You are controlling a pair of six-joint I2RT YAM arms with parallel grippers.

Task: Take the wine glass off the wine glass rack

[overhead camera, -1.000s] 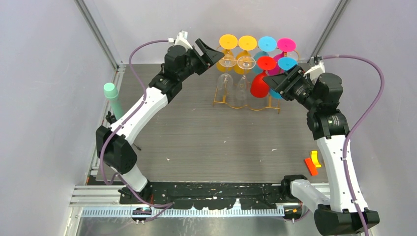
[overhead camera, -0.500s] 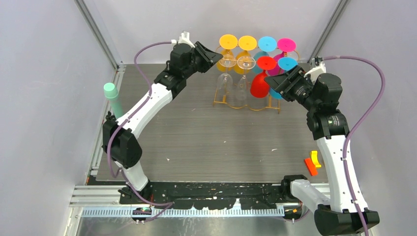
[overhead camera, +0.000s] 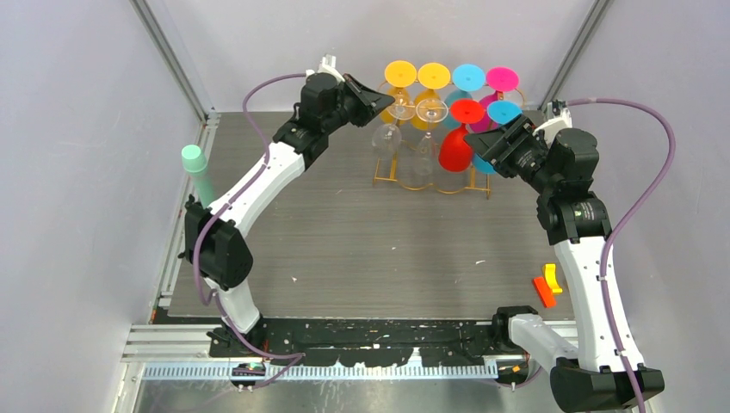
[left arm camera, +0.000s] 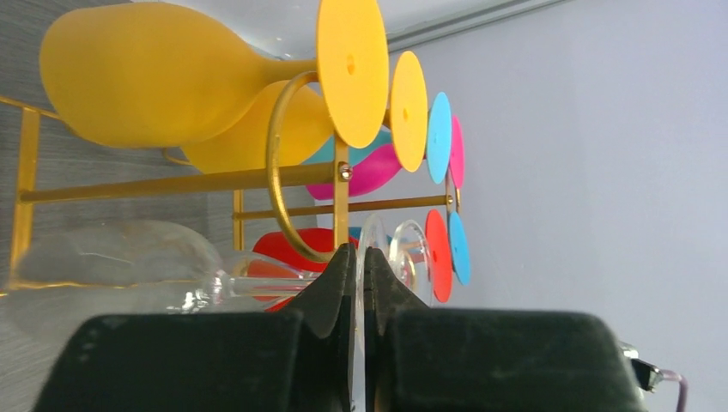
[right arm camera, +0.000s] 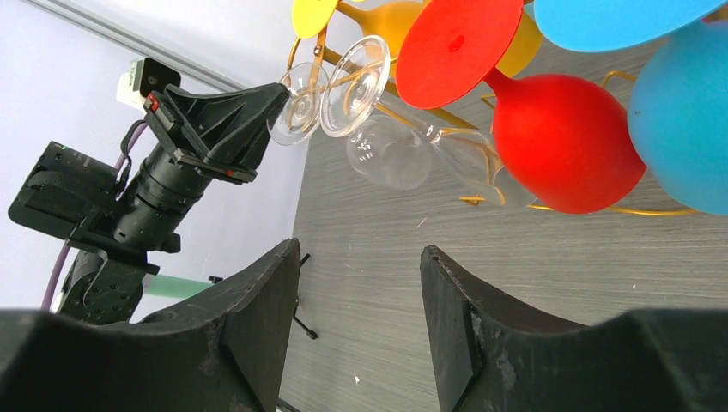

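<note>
Left gripper (left arm camera: 359,257) pinched tight on foot of clear wine glass (overhead camera: 384,138), hung at left end of rack (overhead camera: 389,178): foot at top rail, bowl below, tilted. Left arm nearer. Right gripper (overhead camera: 482,138) gapes empty off rack's right end, beside red glass (overhead camera: 454,148).

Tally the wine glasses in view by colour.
Yellow wine glasses: 2
Clear wine glasses: 2
Blue wine glasses: 2
Red wine glass: 1
Magenta wine glass: 1
Total: 8
</note>
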